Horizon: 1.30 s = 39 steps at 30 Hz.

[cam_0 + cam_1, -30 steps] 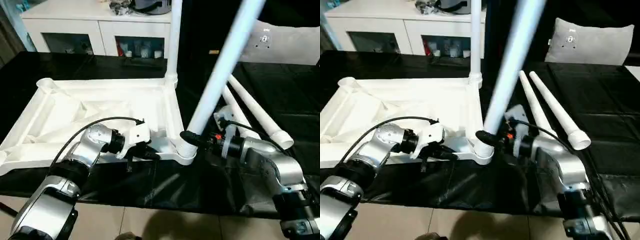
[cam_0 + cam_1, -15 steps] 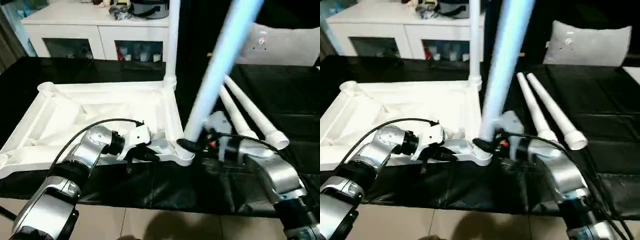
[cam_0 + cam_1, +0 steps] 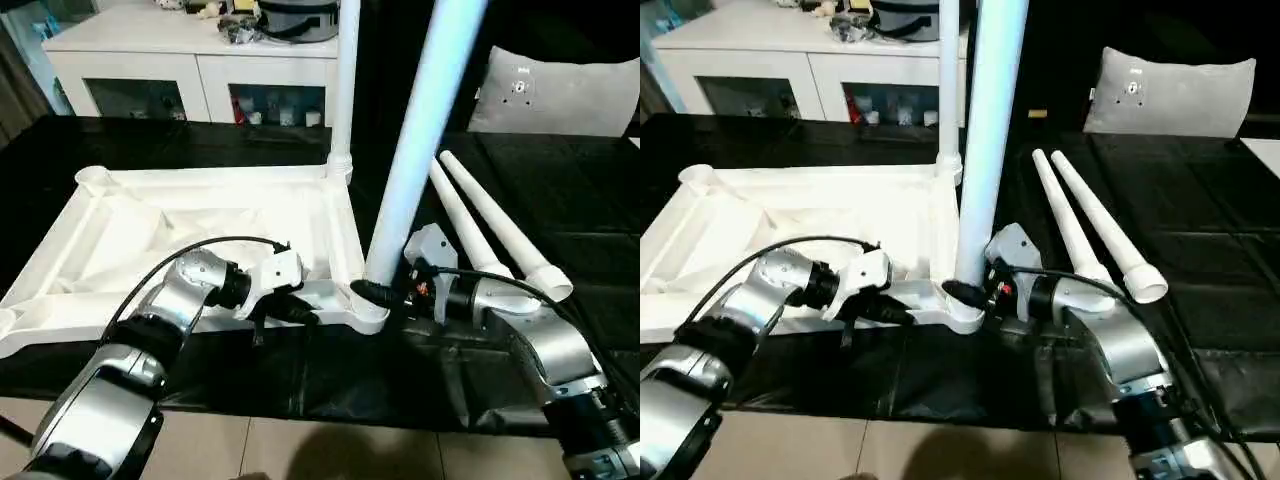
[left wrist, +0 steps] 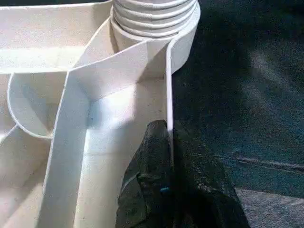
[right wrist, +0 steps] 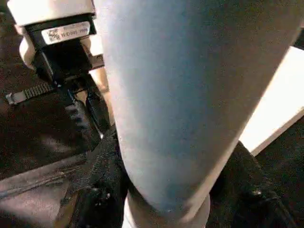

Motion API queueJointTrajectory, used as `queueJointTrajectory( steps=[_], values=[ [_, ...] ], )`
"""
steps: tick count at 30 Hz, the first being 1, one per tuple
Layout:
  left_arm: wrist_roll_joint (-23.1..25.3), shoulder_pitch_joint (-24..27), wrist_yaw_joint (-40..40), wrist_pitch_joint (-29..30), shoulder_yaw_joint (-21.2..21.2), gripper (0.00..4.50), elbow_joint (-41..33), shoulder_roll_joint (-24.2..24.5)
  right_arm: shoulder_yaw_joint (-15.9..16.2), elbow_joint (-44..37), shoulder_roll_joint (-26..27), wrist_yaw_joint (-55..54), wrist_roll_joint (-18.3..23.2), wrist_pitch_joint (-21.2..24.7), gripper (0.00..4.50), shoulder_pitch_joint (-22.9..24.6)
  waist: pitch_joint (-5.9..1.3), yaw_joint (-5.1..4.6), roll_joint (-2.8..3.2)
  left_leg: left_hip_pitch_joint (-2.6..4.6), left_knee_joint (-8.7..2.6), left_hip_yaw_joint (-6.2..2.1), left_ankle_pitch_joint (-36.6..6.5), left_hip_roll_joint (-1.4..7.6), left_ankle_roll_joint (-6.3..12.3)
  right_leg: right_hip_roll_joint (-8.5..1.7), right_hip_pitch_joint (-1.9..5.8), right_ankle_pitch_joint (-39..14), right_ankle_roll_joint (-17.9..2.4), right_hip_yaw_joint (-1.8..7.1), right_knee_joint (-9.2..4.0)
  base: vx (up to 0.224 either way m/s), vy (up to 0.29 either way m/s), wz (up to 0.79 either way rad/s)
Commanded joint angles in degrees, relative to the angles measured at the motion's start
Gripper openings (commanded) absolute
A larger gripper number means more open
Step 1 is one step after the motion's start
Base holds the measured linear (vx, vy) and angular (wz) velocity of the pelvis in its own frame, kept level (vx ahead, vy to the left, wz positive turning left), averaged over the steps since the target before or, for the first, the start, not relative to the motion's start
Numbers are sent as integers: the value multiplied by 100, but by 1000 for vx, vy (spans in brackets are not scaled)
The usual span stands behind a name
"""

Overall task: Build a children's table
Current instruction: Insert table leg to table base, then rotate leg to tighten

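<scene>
Pinching the thin near rim of the tabletop (image 3: 200,215), my left fingers (image 4: 164,156) are clenched tight on that white plastic wall, one black pad on each side of it, just along from the near corner socket (image 3: 368,308). My right fingers (image 3: 962,293) stand about half spread and wrap the base of the leg (image 3: 420,130) I hold, a smooth white tube that rises nearly upright, leaning slightly to my right, with its ribbed, flared foot sitting in that round socket. The tabletop lies upside down on the black cloth of the worktop (image 3: 560,210), its underside a shallow tray of raised ribs that cross in an X, with round cups at the corners. At the far corner on my right another leg (image 3: 345,80) stands straight in its socket. Two more loose legs (image 3: 495,230) lie side by side on the cloth to my right, tapering tubes with their flared ends toward me, touching near their narrow tips. Beyond the worktop stands a white cabinet (image 3: 200,60) with glass doors, and a grey cushion (image 3: 555,95) rests off to my right
</scene>
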Motion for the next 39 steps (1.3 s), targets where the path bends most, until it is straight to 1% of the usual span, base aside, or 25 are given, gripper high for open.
queueJointTrajectory(
  steps=[1, 7, 8, 9, 10, 11, 12, 13, 14, 15, 16, 18, 19, 21, 22, 24, 25, 28, 30, 32, 35, 36, 37, 38, 39],
  values=[
    [-29, -415, 255, -133, 240, 0, -56, 91, 357, 712, -26, -38, -268, 484, 189, 399, -194, -60, 40, 247, -475, -398, -3138, 491, -318, -718, -58, -3727, -479, 328, -693, 0, 0, 0],
    [-93, -236, 267, 27, 309, 0, -188, 154, 307, 759, 141, -303, -331, 519, 189, 331, -179, -108, 28, 261, -483, -428, -3377, 487, -364, -743, -94, -3934, -391, 313, -721, 0, 0, 0],
    [-108, -152, 340, 149, 339, 0, -292, 159, 290, 771, 180, -396, -369, 523, 189, 316, -173, -118, -12, 256, -488, -428, -3385, 489, -360, -739, -96, -3982, -371, 304, -732, 0, 0, 0],
    [-112, -60, 460, 321, 370, 0, -439, 163, 277, 781, 215, -484, -404, 522, 189, 307, -165, -130, -17, 265, -488, -437, -3440, 493, -376, -746, -107, -4066, -340, 292, -739, 0, 0, 0],
    [-239, 242, 712, 917, 519, 0, -1034, 139, 230, 801, 315, -727, -450, 560, 189, 297, -154, -158, -19, 266, -495, -457, -3539, 508, -419, -760, -119, -4083, -356, 279, -731, 0, 0, 0],
    [-288, 390, 829, 1204, 583, 0, -1366, 125, 201, 812, 360, -835, -464, 576, 189, 294, -153, -192, 11, 252, -516, -491, -3659, 531, -491, -774, -104, -4036, -374, 271, -698, 0, 0, 0],
    [-292, 403, 838, 1227, 588, 0, -1394, 124, 199, 813, 364, -843, -466, 577, 189, 293, -153, -192, 11, 252, -516, -491, -3659, 531, -491, -774, -104, -4036, -374, 271, -698, 0, 0, 0],
    [-345, 706, 1004, 1755, 656, 0, -2080, 112, 142, 842, 446, -1041, -491, 602, 189, 284, -146, -241, 10, 286, -508, -491, -3876, 514, -524, -742, -128, -4118, -284, 225, -722, 0, 0, 0],
    [-345, 706, 1004, 1755, 656, 0, -2080, 112, 142, 842, 446, -1041, -491, 602, 189, 284, -131, -266, 22, 267, -528, -502, -3924, 510, -517, -726, -124, -4102, -268, 206, -727, 0, 0, 0],
    [-300, 952, 1178, 2167, 668, 0, -2655, 70, 81, 895, 522, -1221, -516, 598, 189, 256, -154, -295, 45, 227, -563, -532, -4019, 534, -575, -743, -51, -3947, -264, 191, -681, 0, 0, 0],
    [-244, 1375, 1432, 2867, 670, 0, -3662, -60, -39, 1009, 669, -1521, -530, 603, 189, 191, -133, -356, 66, 172, -638, -552, -4223, 556, -632, -702, -22, -3675, -320, 158, -635, 0, 0, 0],
    [-188, 1596, 1591, 3266, 637, 0, -4214, -217, -136, 1112, 766, -1692, -522, 609, 189, 125, -115, -406, 62, 155, -680, -545, -4391, 562, -658, -687, -17, -3578, -316, 143, -628, 0, 0, 0],
    [-88, 1815, 1741, 3631, 516, 0, -4784, -412, -224, 1226, 878, -1842, -494, 628, 189, 39, -142, -439, 32, 205, -602, -510, -4259, 502, -642, -739, -81, -3644, -355, 184, -664, 0, 0, 0],
    [14, 1946, 1830, 3858, 383, 0, -5149, -529, -251, 1319, 933, -1902, -486, 624, 189, -25, -117, -478, 21, 201, -513, -487, -3931, 444, -454, -772, -118, -3996, -282, 173, -765, 0, 0, 0],
    [88, 1986, 1886, 3937, 297, 0, -5288, -589, -245, 1368, 948, -1913, -485, 612, 189, -62, -106, -494, 10, 185, -484, -482, -3729, 421, -349, -769, -115, -4187, -189, 158, -808, 0, 0, 0],
    [181, 1987, 1958, 3928, 166, 0, -5353, -678, -232, 1412, 982, -1880, -443, 614, 189, -118, -102, -499, 2, 175, -478, -481, -3636, 417, -294, -750, -114, -4277, -119, 141, -830, 0, 0, 0],
    [225, 1976, 2044, 3963, 121, 0, -5399, -676, -236, 1425, 999, -1877, -434, 624, 189, -138, -103, -494, -5, 210, -464, -482, -3634, 409, -273, -724, -139, -4297, -64, 114, -849, 0, 0, 0],
    [380, 1961, 2166, 4052, -38, 0, -5599, -405, -177, 1436, 1048, -1777, -438, 627, 189, -161, -88, -520, 31, 180, -530, -536, -3957, 436, -351, -683, -109, -4124, -53, 82, -810, 0, 0, 0],
    [407, 1961, 2186, 4075, -34, 0, -5618, -367, -159, 1449, 1052, -1763, -455, 608, 189, -168, -89, -536, 33, 171, -543, -552, -4032, 435, -381, -688, -92, -4076, -57, 75, -800, 0, 0, 0],
    [501, 1935, 2256, 4121, 1, 0, -5598, -291, -149, 1520, 1072, -1753, -488, 555, 189, -201, -84, -549, 37, 188, -533, -553, -4074, 426, -385, -696, -109, -4121, -59, 62, -820, 0, 0, 0],
    [536, 1889, 2322, 4022, 54, 0, -5480, -248, -117, 1589, 1069, -1723, -534, 474, 189, -247, -63, -587, 58, 209, -514, -573, -4158, 417, -385, -698, -105, -4243, 2, -17, -868, 0, 0, 0],
    [522, 1879, 2354, 3997, 73, 0, -5452, -244, -97, 1602, 1063, -1703, -551, 443, 189, -260, -55, -609, 85, 213, -539, -597, -4292, 438, -420, -685, -72, -4131, 9, -71, -857, 0, 0, 0],
    [456, 1869, 2385, 4026, 90, 0, -5437, -236, -69, 1626, 1056, -1679, -584, 396, 189, -284, -57, -619, 97, 178, -609, -627, -4456, 477, -469, -662, -7, -3895, -5, -85, -801, 0, 0, 0],
    [456, 1869, 2385, 4026, 90, 0, -5437, -236, -69, 1626, 1056, -1679, -584, 396, 189, -284, -49, -617, 97, 166, -641, -634, -4541, 492, -490, -652, 0, -3816, -20, -74, -777, 0, 0, 0],
    [402, 1857, 2398, 4020, 103, 0, -5422, -224, -87, 1661, 1075, -1667, -566, 381, 189, -306, -34, -606, 106, 188, -672, -618, -4694, 495, -534, -642, -27, -3786, -64, -56, -755, 0, 0, 0]
  ],
)
